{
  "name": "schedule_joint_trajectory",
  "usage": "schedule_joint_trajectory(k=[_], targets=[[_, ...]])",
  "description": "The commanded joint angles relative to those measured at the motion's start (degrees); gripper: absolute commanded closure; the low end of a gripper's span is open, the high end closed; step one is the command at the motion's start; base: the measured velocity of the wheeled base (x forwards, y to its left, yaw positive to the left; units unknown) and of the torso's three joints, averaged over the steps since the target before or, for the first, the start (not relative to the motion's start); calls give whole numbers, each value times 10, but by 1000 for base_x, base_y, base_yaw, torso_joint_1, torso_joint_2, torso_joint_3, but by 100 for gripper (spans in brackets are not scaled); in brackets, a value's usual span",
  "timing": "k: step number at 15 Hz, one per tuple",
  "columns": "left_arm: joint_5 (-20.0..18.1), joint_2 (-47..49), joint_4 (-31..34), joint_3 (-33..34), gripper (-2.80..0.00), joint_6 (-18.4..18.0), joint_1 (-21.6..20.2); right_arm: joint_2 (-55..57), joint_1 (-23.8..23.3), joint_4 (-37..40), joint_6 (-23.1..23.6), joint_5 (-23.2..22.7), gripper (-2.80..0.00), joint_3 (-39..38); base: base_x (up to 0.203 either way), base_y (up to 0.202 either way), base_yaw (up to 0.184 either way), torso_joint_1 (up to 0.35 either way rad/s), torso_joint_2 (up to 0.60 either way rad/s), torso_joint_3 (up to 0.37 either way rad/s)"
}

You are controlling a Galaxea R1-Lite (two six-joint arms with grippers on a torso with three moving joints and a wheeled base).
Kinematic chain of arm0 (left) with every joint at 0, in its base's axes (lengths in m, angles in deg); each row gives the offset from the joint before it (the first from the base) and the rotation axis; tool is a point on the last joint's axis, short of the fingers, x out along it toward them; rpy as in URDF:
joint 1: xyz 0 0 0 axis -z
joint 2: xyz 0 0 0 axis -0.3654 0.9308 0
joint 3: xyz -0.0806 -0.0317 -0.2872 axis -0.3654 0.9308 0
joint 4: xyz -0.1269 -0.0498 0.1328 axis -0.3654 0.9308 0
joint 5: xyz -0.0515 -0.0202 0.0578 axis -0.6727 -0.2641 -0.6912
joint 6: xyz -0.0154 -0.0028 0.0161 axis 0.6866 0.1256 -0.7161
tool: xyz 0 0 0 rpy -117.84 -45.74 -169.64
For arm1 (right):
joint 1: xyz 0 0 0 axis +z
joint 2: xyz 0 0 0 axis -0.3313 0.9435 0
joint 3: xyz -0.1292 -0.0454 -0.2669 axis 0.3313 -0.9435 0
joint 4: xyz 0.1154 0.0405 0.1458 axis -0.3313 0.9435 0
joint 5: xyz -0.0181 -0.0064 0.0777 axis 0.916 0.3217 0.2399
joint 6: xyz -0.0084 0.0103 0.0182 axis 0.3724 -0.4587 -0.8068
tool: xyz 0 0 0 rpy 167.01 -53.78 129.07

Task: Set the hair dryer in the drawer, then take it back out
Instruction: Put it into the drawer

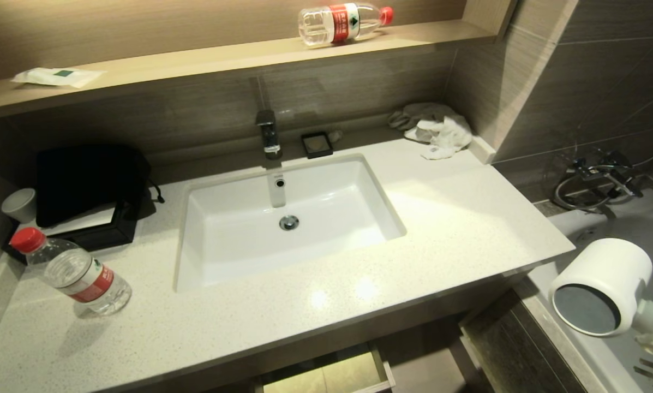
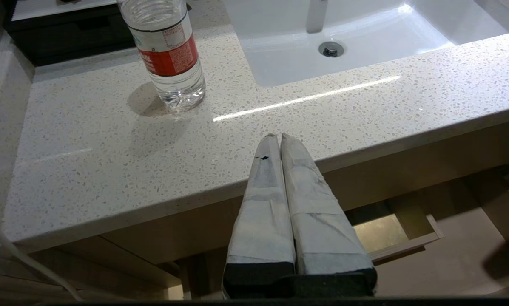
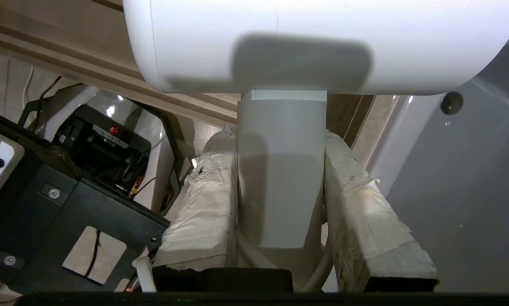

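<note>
Speckled pale stone worktop [image 1: 441,218] ended at its right edge, the white fat-barrelled hair dryer [image 1: 601,284] hanging beyond it. The right hand [image 3: 282,170] clamped the dryer's slim handle; the left hand [image 2: 280,140] was closed, empty.

bottle [image 1: 78,273] blocks counter's left, drawer [image 1: 326,376] open

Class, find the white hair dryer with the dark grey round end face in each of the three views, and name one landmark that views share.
Head view: the white hair dryer is at the right edge, beyond the countertop's end.
Left wrist view: not in it.
Right wrist view: its barrel fills the top, its handle between the right gripper fingers.
Shared landmark: the open wood-grain drawer under the counter, in head and left wrist views.
</note>
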Motion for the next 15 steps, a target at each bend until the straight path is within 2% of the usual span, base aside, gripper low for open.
schedule_joint_trajectory(k=[1,6,9,15], targets=[[0,0,0,0,0,0,0,-40,0,2,-17,-1,0,-22,0,0,0,0,0,0],[0,0,0,0,0,0,0,-102,-1,-34,-22,7,0,-77,0,0,0,0,0,0],[0,0,0,0,0,0,0,-146,-1,-55,-21,48,0,-116,0,0,0,0,0,0],[0,0,0,0,0,0,0,-175,-1,-48,-19,53,0,-137,0,0,0,-49,50,-3]])
